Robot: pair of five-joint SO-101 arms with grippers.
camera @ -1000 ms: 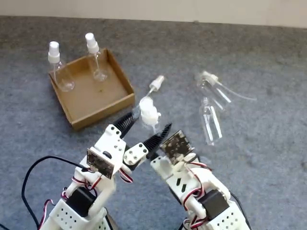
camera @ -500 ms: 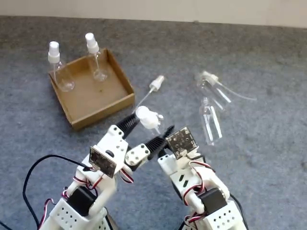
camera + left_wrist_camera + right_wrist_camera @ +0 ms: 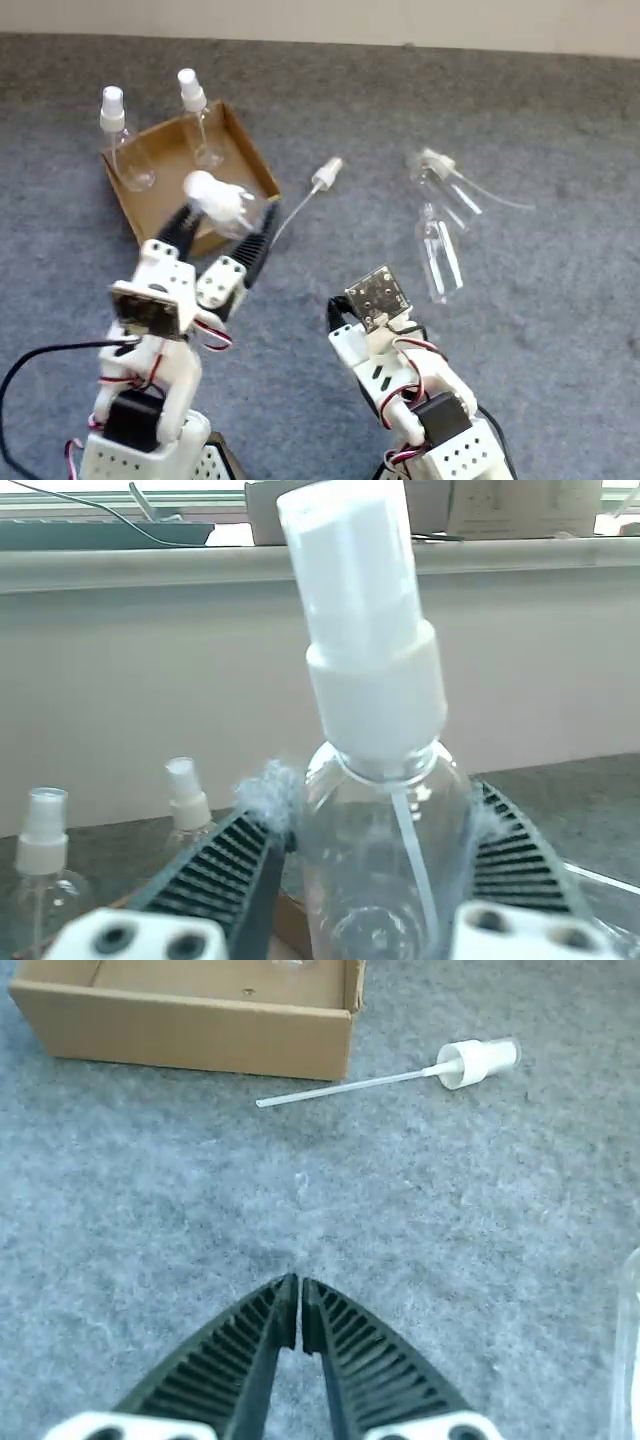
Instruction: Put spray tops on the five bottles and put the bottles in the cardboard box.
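Carpet (image 3: pixel 560 300): L hand (image 3: pixel 226 222) grips bottle (image 3: pixel 372 680) by box (image 3: pixel 165 172); R hand (image 3: pixel 298 1295) closed, spray top (image 3: pixel 478 1060) beyond.

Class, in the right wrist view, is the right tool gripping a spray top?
No, the right tool is shut on nothing; the loose spray top lies on the carpet.

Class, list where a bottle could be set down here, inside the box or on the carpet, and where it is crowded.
Free: box floor by its near wall; carpet between loose spray top and lying bottles. Crowded: box's far side, two standing bottles.
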